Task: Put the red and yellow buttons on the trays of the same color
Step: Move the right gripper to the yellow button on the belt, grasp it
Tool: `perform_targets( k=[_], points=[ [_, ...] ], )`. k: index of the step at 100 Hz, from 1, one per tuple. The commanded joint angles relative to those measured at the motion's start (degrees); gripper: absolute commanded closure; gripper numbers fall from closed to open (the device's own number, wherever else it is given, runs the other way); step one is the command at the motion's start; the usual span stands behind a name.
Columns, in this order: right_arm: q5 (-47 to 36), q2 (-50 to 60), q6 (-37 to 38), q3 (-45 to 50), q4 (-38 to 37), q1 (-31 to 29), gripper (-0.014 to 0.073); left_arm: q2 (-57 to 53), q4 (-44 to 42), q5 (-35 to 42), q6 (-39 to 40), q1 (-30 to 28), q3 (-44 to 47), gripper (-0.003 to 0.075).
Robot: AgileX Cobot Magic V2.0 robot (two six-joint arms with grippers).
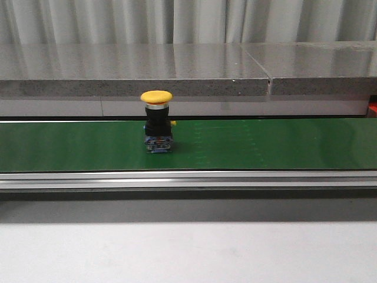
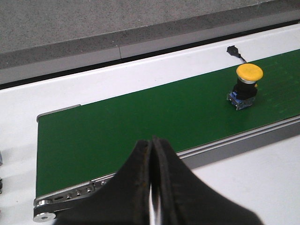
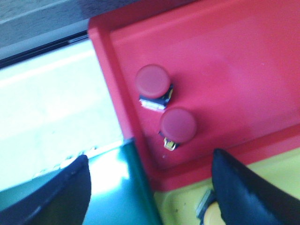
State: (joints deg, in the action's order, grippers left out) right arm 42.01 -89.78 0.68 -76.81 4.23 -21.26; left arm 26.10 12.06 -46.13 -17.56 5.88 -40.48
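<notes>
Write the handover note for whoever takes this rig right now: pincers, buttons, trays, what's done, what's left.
Left pincer: shut, empty, hovering near the end of the green belt.
Right pincer: open, empty, above the trays.
Yellow button: upright on the belt, untouched.
Red tray: two red buttons already in it, standing close together.
Yellow tray: beside the red tray; something sits at its edge, mostly hidden by a right finger, so I cannot tell what.
Done: two reds sorted.
Left: pick the yellow button off the belt and place it in the yellow tray.
</notes>
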Motion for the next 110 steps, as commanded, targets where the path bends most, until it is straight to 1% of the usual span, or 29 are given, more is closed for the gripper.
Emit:
perform_targets(
  k=[1,13,23,36,59,68,85,94,110],
  points=[
    [-2.4,6.6,-0.7,1.4,-0.2,1.4,0.0050,0.3,0.9,3.9,0.1,0.3,-1.6,0.0741],
    [-1.4,11.4,-0.7,4.0,-0.2,4.5,0.0050,0.3,0.9,3.9,0.1,0.3,-1.6,0.0741],
    [1.7,14.3,-1.9,4.5,-0.1,7.6,0.0050,0.3,0.9,3.9,0.1,0.3,-1.6,0.0741],
    [6.1,16.2,-2.6,4.5,-0.1,12.3,0.0050,0.3,1.0,3.9,0.1,0.3,-1.6,0.0741],
    [9.5,16.7,-3.3,4.5,1.7,20.8,0.0050,0.3,1.0,3.9,0.1,0.3,-1.6,0.0741],
    [10.5,16.4,-6.0,4.5,3.2,25.1,0.0050,0.3,1.0,3.9,0.1,0.3,-1.6,0.0741],
    [11.8,14.5,-8.8,4.5,6.2,30.9,0.0050,0.3,1.0,3.9,0.1,0.3,-1.6,0.0741],
    [12.8,13.0,-13.9,4.5,7.9,34.0,0.0050,0.3,1.0,3.9,0.1,0.3,-1.6,0.0741],
    [14.4,10.0,-20.7,4.4,11.9,37.5,0.0050,0.3,1.0,3.9,0.1,0.3,-1.6,0.0741]
  ],
)
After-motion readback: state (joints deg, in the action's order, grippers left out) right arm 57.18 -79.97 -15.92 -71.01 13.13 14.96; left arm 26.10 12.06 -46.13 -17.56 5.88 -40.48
